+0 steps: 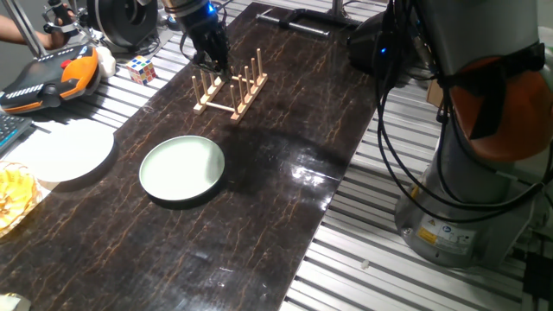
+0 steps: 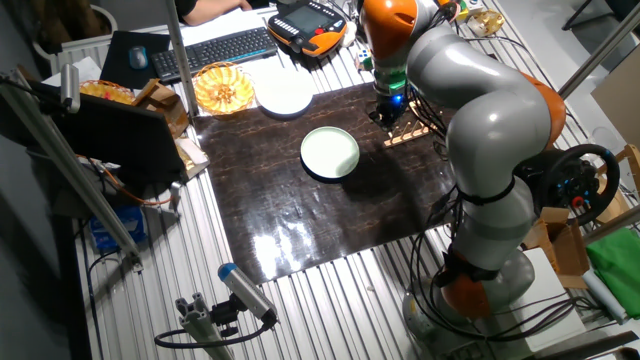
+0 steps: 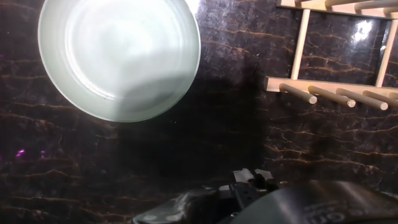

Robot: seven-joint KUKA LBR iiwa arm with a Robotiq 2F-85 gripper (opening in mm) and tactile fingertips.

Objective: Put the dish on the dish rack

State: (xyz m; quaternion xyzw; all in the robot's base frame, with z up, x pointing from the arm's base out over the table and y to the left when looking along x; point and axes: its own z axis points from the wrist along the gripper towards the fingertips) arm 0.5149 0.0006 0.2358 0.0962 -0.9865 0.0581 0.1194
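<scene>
Dish [image 1: 182, 169] flat on the dark table [image 1: 285, 186], ungrasped — gripper [image 1: 210, 59] raised near the dish rack [image 1: 232, 90], its opening unclear. Other side: same picture. Hand view: rack pegs bare — lift and placement remain.

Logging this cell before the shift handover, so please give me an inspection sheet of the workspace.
Surface: dark marbled tabletop, glossy, glare patches.
Job's things: round mint-green dish flat on tabletop, apart from light wooden peg rack, which holds nothing.
Clutter: plain white plate, partly over the dark surface's edge; Rubik's cube, yellow bowl, off it.
Gripper: black gripper raised near rack; jaw state unclear.
Cables: black cables hang by robot base.
Surroundings: keyboard, orange pendant.
</scene>
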